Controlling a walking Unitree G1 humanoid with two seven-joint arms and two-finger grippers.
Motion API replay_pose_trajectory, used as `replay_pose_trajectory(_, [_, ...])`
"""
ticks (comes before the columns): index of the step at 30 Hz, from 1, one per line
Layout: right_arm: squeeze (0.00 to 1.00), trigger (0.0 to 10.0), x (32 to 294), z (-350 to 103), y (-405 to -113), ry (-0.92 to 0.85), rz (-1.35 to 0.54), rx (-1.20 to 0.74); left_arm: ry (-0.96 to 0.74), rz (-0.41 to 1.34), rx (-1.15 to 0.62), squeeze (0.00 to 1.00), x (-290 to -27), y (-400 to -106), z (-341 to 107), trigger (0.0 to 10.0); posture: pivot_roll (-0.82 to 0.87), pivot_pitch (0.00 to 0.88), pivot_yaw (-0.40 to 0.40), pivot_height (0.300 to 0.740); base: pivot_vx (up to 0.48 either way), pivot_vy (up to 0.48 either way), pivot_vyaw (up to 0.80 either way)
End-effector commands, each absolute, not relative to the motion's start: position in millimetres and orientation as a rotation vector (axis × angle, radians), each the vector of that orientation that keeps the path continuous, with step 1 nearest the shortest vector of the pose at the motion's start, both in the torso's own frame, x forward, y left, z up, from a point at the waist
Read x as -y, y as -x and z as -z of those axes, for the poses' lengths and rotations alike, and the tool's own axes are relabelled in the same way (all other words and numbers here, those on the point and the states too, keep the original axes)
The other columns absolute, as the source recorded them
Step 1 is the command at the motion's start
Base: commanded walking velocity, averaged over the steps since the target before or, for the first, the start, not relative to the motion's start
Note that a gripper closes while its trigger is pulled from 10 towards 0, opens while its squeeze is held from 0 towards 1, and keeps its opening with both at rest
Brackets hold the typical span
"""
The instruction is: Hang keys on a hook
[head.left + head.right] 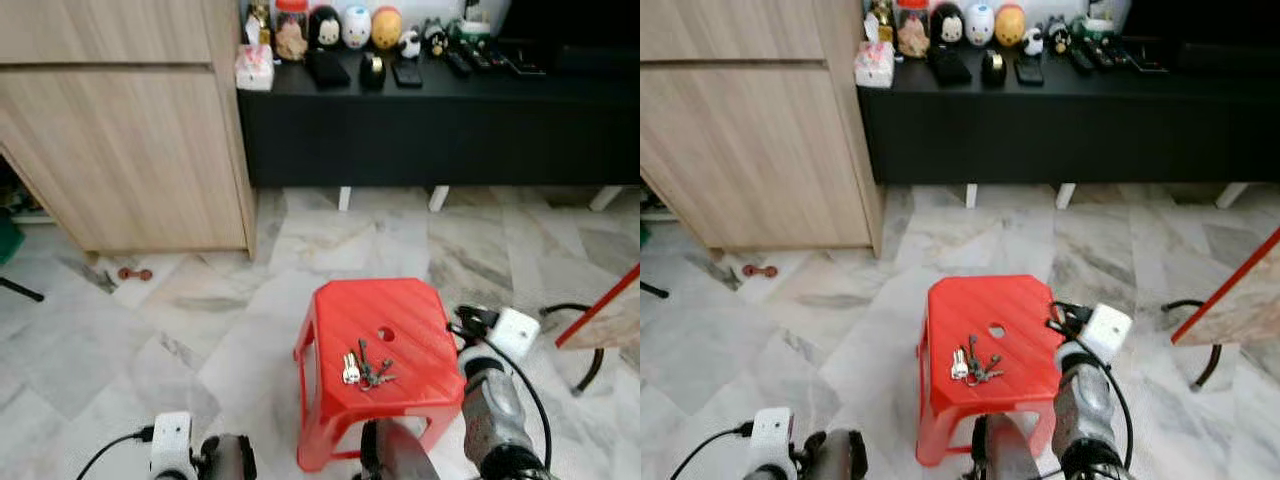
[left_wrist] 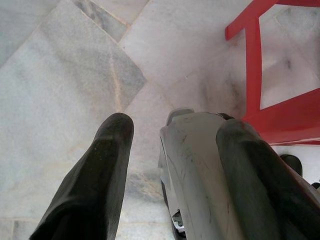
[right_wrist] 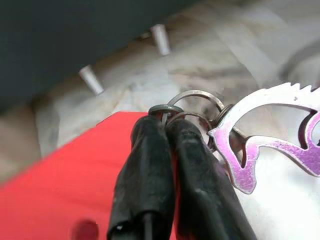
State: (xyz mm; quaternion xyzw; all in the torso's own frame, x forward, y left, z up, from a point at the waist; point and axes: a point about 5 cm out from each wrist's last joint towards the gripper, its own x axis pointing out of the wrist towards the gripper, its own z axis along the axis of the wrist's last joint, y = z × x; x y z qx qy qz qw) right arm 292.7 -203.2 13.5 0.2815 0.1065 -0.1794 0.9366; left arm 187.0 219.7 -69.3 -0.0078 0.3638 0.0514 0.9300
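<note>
A red plastic stool [image 1: 400, 310] stands on the marble floor just in front of me. A bunch of keys [image 1: 364, 370] lies on its seat, near the front edge. My right gripper [image 1: 463, 322] hovers at the stool's right edge. In the right wrist view the gripper [image 3: 167, 126] is shut on a metal key ring [image 3: 197, 95], from which a silver and purple horse-head charm [image 3: 265, 145] hangs. My left gripper [image 2: 175, 127] hangs low beside the stool's leg with its fingers [image 2: 100, 170] apart and nothing between them.
A light wooden cabinet [image 1: 130, 130] stands at the back left, and a low black console [image 1: 440, 110] with figurines and remotes at the back. A small red object [image 1: 135, 273] lies on the floor by the cabinet. A black cable [image 1: 592, 345] and a red-edged board [image 1: 605, 315] are on the right.
</note>
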Motion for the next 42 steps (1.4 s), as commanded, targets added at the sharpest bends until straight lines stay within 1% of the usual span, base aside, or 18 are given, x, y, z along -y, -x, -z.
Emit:
replay_pose_trajectory(1, [0.0, 0.0, 208.4, -16.9, -295.1, -0.678, 0.4, -0.187, 0.02, -0.056, -0.854, 0.0, -207.2, -167.3, 83.4, 10.0, 0.03, 0.034, -0.09, 0.606, 0.0, 0.0, 0.0])
replay_pose_trajectory(2, [0.0, 0.0, 207.7, -16.6, -295.6, -0.685, 0.399, -0.192, 0.017, -0.055, -0.853, 0.0, -207.5, -167.8, 83.2, 10.0, 0.03, 0.032, -0.089, 0.606, 0.0, 0.0, 0.0])
replay_pose_trajectory(3, [0.0, 0.5, 207.4, -17.2, -296.2, -0.692, 0.396, -0.188, 0.014, -0.053, -0.853, 0.0, -207.6, -168.1, 83.0, 10.0, 0.03, 0.03, -0.089, 0.606, 0.0, 0.0, 0.0])
replay_pose_trajectory(4, [0.0, 2.1, 207.2, -17.7, -296.4, -0.698, 0.395, -0.182, 0.011, -0.051, -0.853, 0.0, -207.7, -168.5, 82.9, 10.0, 0.03, 0.029, -0.088, 0.606, 0.0, 0.0, 0.0])
replay_pose_trajectory(5, [0.0, 4.8, 206.1, -19.0, -297.5, -0.7, 0.382, -0.175, 0.011, -0.051, -0.853, 0.0, -207.7, -168.9, 82.7, 10.0, 0.03, 0.027, -0.086, 0.606, 0.0, 0.0, 0.0])
replay_pose_trajectory(6, [0.0, 9.1, 205.3, -20.0, -298.3, -0.706, 0.371, -0.171, 0.011, -0.051, -0.853, 0.0, -207.8, -169.3, 82.6, 10.0, 0.03, 0.026, -0.085, 0.606, 0.0, 0.0, 0.0])
replay_pose_trajectory(7, [0.0, 10.0, 203.8, -22.5, -299.7, -0.691, 0.345, -0.158, 0.012, -0.051, -0.853, 0.0, -207.7, -169.7, 82.4, 10.0, 0.03, 0.024, -0.083, 0.606, 0.0, 0.0, 0.0])
replay_pose_trajectory(10, [0.0, 10.0, 201.0, -29.0, -302.6, -0.621, 0.287, -0.127, 0.013, -0.052, -0.854, 0.0, -207.6, -171.0, 82.1, 10.0, 0.03, 0.023, -0.077, 0.606, 0.0, 0.0, 0.0])
replay_pose_trajectory(13, [0.0, 10.0, 194.5, -28.1, -301.7, -0.584, 0.244, -0.136, 0.012, -0.054, -0.854, 0.0, -207.8, -172.0, 81.8, 10.0, 0.03, 0.022, -0.073, 0.606, 0.0, 0.0, 0.0])
replay_pose_trajectory(15, [0.0, 10.0, 191.7, -26.3, -298.9, -0.52, 0.211, -0.139, 0.012, -0.057, -0.855, 0.0, -208.2, -172.3, 81.6, 10.0, 0.03, 0.021, -0.071, 0.606, 0.0, 0.0, 0.0])
replay_pose_trajectory(20, [0.0, 10.0, 188.1, -21.0, -292.1, -0.449, 0.173, -0.157, 0.013, -0.061, -0.857, 0.0, -208.8, -172.6, 81.5, 10.0, 0.03, 0.024, -0.069, 0.606, 0.0, 0.0, 0.0])
replay_pose_trajectory(22, [0.0, 10.0, 189.0, -21.0, -290.8, -0.45, 0.182, -0.147, 0.014, -0.061, -0.858, 0.0, -208.9, -173.0, 81.4, 10.0, 0.03, 0.027, -0.069, 0.606, 0.0, 0.0, 0.0])
replay_pose_trajectory(25, [0.0, 10.0, 193.8, -19.6, -289.7, -0.433, 0.216, -0.156, 0.016, -0.062, -0.856, 0.0, -208.9, -173.4, 81.3, 10.0, 0.03, 0.026, -0.069, 0.626, 0.0, 0.0, 0.0])
replay_pose_trajectory(31, [0.0, 10.0, 195.5, -21.2, -290.7, -0.424, 0.221, -0.15, 0.017, -0.061, -0.857, 0.0, -208.2, -173.1, 81.6, 10.0, 0.03, 0.018, -0.071, 0.666, 0.0, 0.0, 0.0])
replay_pose_trajectory(42, [0.0, 10.0, 192.6, -17.6, -288.5, -0.415, 0.215, -0.169, 0.019, -0.059, -0.87, 0.0, -206.9, -168.9, 83.7, 10.0, 0.03, 0.001, -0.075, 0.74, 0.0, 0.0, 0.0])
